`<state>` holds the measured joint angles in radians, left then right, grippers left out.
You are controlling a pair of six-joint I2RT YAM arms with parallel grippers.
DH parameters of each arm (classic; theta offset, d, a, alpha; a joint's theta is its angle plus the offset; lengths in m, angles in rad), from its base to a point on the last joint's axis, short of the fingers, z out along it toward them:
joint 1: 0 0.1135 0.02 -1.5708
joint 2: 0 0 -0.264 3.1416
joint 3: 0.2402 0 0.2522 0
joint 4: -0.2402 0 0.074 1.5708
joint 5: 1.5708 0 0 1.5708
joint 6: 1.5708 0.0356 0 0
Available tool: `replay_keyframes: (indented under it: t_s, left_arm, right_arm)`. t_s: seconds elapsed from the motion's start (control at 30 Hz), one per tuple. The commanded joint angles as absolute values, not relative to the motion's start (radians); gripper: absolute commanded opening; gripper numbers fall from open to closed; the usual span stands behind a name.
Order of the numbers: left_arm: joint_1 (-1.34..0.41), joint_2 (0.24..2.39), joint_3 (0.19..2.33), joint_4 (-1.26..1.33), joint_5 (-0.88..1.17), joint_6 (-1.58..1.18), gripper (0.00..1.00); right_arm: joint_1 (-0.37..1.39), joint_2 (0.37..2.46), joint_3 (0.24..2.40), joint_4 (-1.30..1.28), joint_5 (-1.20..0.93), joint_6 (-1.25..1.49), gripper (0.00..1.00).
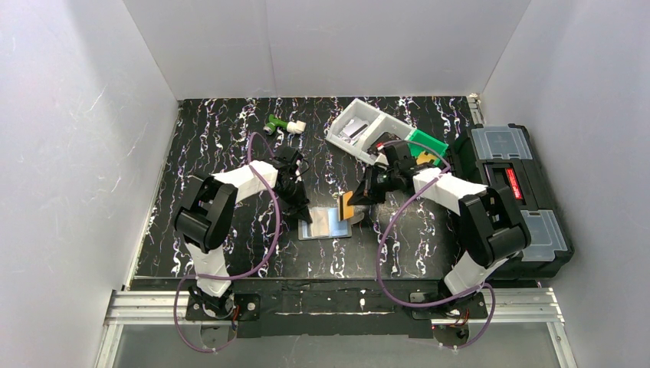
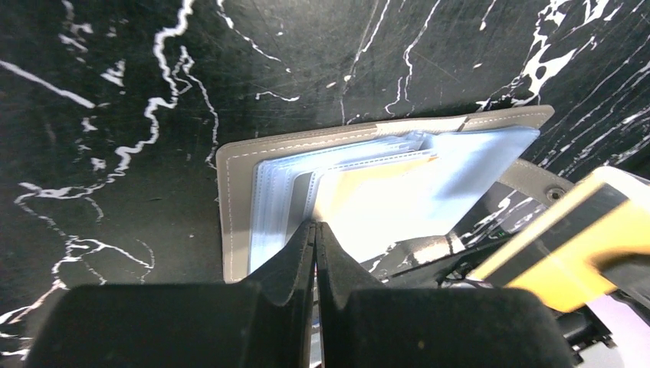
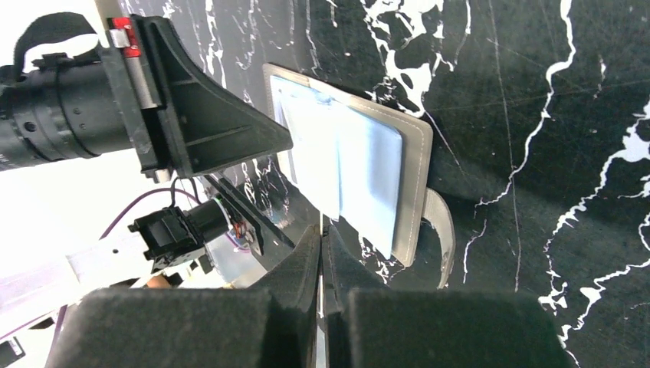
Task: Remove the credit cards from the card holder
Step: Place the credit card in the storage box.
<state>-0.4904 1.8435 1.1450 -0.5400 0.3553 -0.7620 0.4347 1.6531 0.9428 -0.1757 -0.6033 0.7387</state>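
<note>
The card holder lies open on the black marbled counter, shiny sleeves up, directly under and ahead of the left tool. That tool is clenched on nothing. Its closed tips bear down on the near edge of the sleeves, apparently to pin the holder in place.

The right tool is clenched too. It grasps 1 credit card, the one with the orange band and a dark stripe, held tilted at the holder's right edge and seemingly free of the sleeves. From the right wrist the card shows only as a thin pale line between the closed fingers.

Judged from this, the step in hand is the extraction of the 1st card: it is out of its sleeve and lifted, but not yet set down. The next move calls for carrying it to bare counter on the right tool's side and releasing it, with the left tool pressing the holder down. Then a 2nd card has to be found. A pale blue panel shows in the sleeves, but whether it is a card or plastic I cannot tell.
</note>
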Motion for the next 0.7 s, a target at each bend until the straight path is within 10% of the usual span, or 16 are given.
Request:
replay_keyframes:
  t_s: [0.0,0.67]
  left_arm:
    - [-0.485,1.813,1.164,-0.62,0.2,-0.695,0.0]
    - [-0.485,1.569,1.249,-0.71,0.253,-0.607,0.65]
  right_arm:
    - [0.43,1.601,1.014,-0.264,-0.59,0.704,0.01]
    - [0.42,1.495,1.208,-0.581,-0.294,0.644,0.01]
